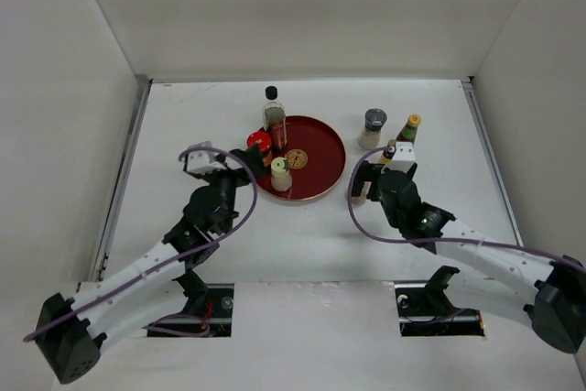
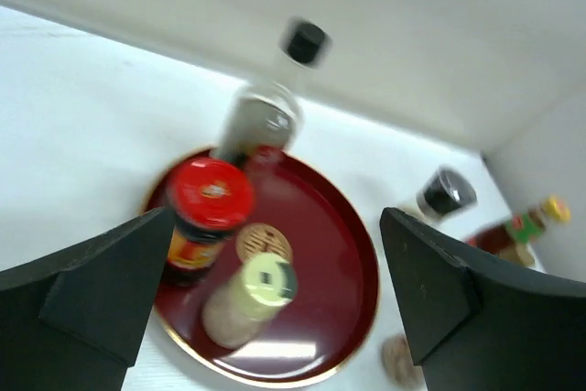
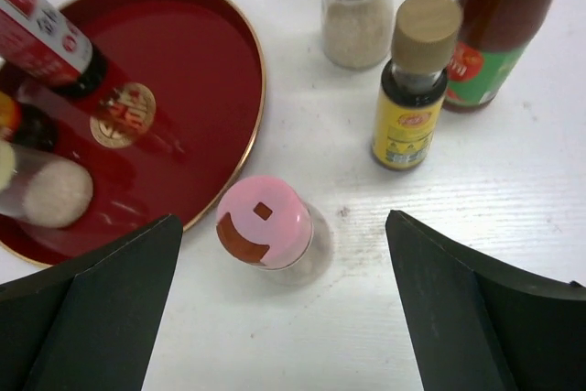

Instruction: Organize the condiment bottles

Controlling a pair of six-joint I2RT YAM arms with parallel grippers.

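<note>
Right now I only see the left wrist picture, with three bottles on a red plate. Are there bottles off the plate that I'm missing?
Observer: Yes. The right wrist view shows a pink-capped jar standing just outside the plate's rim.
Operator: And the blurry things at my far right?
Observer: One is a small tan-capped bottle with a yellow label, next to the grinder.
Operator: Is the other arm doing anything?
Observer: From the top view, the right end effector hovers at the pink-capped jar with its jaws open, one on each side of it.
</note>
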